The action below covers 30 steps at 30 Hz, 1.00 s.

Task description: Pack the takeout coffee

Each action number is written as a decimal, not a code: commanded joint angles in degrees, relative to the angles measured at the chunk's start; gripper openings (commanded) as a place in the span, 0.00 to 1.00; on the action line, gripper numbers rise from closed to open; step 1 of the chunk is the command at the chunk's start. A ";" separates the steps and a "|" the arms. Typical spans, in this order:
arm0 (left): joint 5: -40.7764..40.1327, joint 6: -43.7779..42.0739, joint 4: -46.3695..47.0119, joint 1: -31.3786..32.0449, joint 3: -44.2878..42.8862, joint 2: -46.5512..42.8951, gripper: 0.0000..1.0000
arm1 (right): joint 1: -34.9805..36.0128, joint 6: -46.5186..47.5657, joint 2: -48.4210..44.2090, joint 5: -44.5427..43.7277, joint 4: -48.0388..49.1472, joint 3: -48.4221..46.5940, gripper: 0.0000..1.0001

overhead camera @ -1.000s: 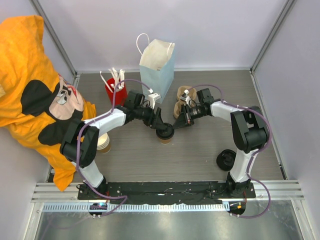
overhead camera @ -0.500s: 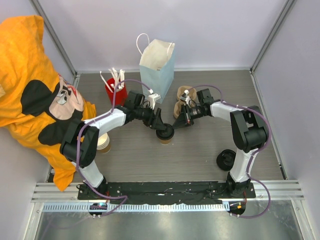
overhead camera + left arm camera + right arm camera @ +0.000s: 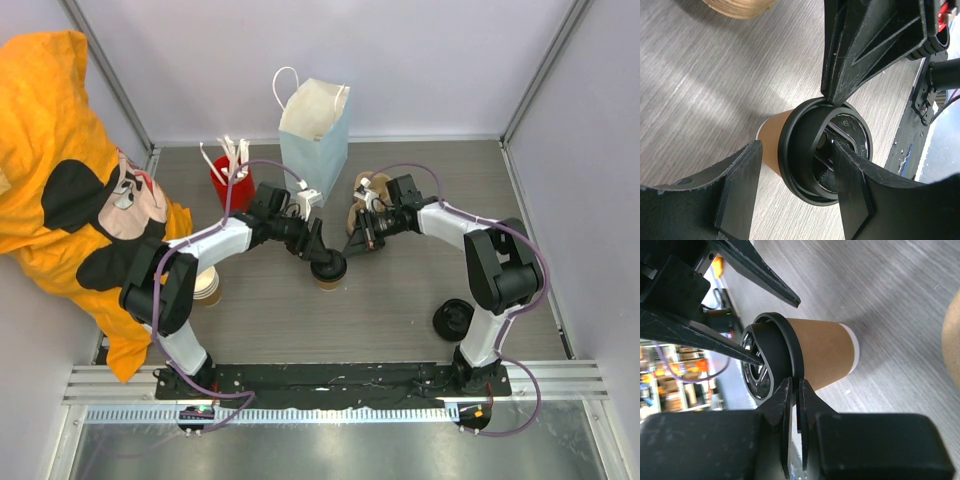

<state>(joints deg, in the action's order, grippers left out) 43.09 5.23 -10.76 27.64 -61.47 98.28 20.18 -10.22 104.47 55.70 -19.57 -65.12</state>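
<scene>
The takeout coffee (image 3: 328, 268), a tan-brown paper cup with a black lid, stands on the table in front of the pale blue paper bag (image 3: 315, 135). My left gripper (image 3: 317, 249) is open over it. In the left wrist view (image 3: 797, 150) one finger lies across the lid's top (image 3: 840, 150) and the other is beside the cup wall (image 3: 772, 137). My right gripper (image 3: 356, 240) is shut. In the right wrist view (image 3: 796, 384) its tips touch the lid's rim (image 3: 790, 347), with the cup body (image 3: 822, 357) beyond.
A red cup of utensils (image 3: 228, 182) stands left of the bag. Tan cardboard pieces (image 3: 368, 190) lie behind my right gripper. Stacked lidless cups (image 3: 206, 286) are at the left and loose black lids (image 3: 452, 320) at the right. An orange-clad figure (image 3: 70, 170) fills the left edge.
My right gripper and forearm have shifted slightly left and back. The cup and my left gripper have barely moved.
</scene>
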 commanded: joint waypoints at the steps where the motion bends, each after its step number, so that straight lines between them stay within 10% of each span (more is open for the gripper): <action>1: -9.16 -5.06 -6.20 0.75 3.46 1.92 0.61 | 2.84 6.61 1.09 -14.83 -4.07 1.14 0.12; 18: -9.96 -4.53 -5.67 0.66 3.82 1.74 0.61 | -5.42 6.44 -5.32 6.16 -7.59 -0.54 0.39; 30: -9.96 -1.28 -3.92 0.75 3.37 2.27 0.63 | -3.57 -13.77 -11.91 8.11 22.99 17.04 0.45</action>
<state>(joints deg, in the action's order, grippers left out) 41.65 6.07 -10.48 27.79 -60.75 97.49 15.79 -15.05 96.95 62.50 -11.90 -51.57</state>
